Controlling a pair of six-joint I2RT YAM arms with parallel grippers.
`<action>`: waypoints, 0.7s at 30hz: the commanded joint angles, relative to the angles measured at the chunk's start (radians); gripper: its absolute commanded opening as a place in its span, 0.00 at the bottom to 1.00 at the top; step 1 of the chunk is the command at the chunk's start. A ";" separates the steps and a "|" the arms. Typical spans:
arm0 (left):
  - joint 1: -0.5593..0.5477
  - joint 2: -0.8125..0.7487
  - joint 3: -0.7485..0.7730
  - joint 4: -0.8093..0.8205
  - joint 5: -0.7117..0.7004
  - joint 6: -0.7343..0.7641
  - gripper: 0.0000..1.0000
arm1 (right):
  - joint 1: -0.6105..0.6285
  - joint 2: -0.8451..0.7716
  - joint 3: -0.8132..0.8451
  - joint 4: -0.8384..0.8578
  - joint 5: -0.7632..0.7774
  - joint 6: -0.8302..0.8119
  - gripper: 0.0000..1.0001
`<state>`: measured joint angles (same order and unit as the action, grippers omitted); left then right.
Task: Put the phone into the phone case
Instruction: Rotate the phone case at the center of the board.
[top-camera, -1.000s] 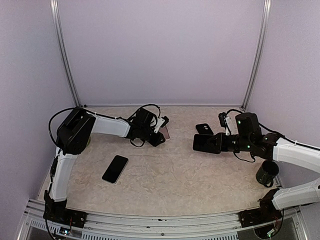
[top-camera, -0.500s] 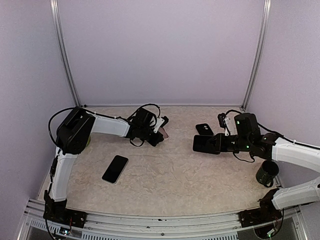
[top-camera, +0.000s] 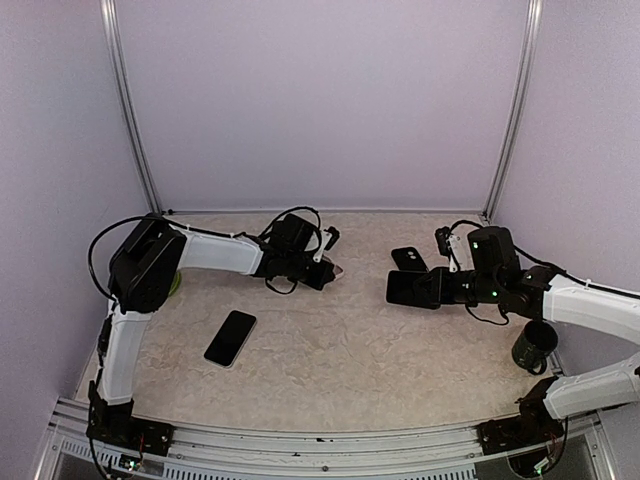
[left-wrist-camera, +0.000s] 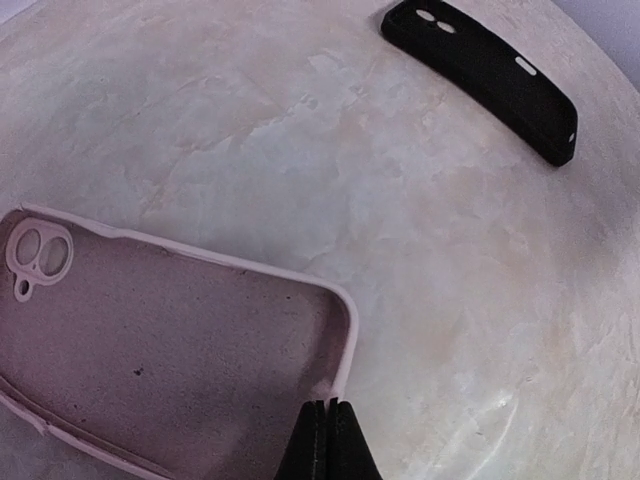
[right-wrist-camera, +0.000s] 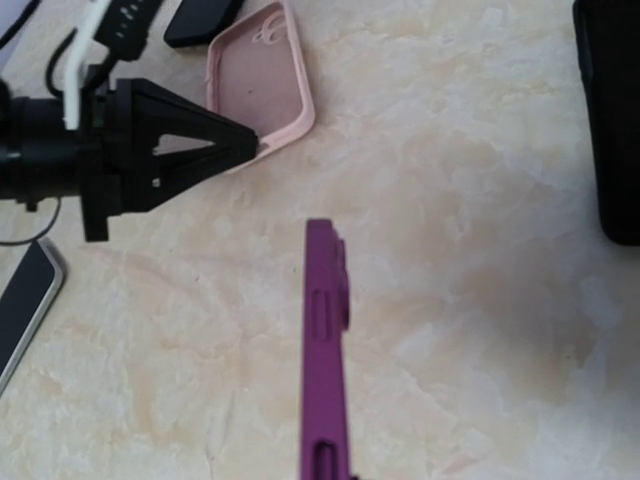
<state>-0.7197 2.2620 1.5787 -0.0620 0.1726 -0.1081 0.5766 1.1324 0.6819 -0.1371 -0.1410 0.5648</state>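
Another phone (top-camera: 231, 337) lies flat, screen up, on the table's left half, apart from both arms; its corner also shows in the right wrist view (right-wrist-camera: 22, 300). My left gripper (left-wrist-camera: 328, 408) is shut on the rim of a pink phone case (left-wrist-camera: 170, 370), pinching its near corner wall. From above the left gripper (top-camera: 332, 270) sits at the back centre. My right gripper (top-camera: 425, 288) is shut on a purple phone, held edge-on above the table. Its fingers are out of the wrist frame.
A black phone case (top-camera: 407, 258) lies at the back between the two grippers, also seen in the left wrist view (left-wrist-camera: 490, 75). A dark cup (top-camera: 535, 345) stands at the right edge beside the right arm. Cables loop over the left wrist (top-camera: 295, 225).
My left gripper has closed onto the pink case's rim and shifted slightly right with it. The right arm and the purple phone have stayed still. The phone on the table has not moved.
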 joint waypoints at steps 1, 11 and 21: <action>-0.056 -0.079 0.017 -0.032 -0.104 -0.133 0.00 | -0.005 -0.014 0.038 0.046 0.012 -0.011 0.00; -0.176 -0.148 -0.013 -0.139 -0.310 -0.461 0.00 | -0.017 -0.104 0.053 -0.023 0.092 -0.005 0.00; -0.324 -0.184 -0.027 -0.176 -0.381 -0.782 0.00 | -0.033 -0.181 0.090 -0.110 0.178 -0.009 0.00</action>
<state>-0.9802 2.1185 1.5497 -0.2211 -0.1593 -0.7307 0.5602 0.9901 0.7250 -0.2417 -0.0093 0.5648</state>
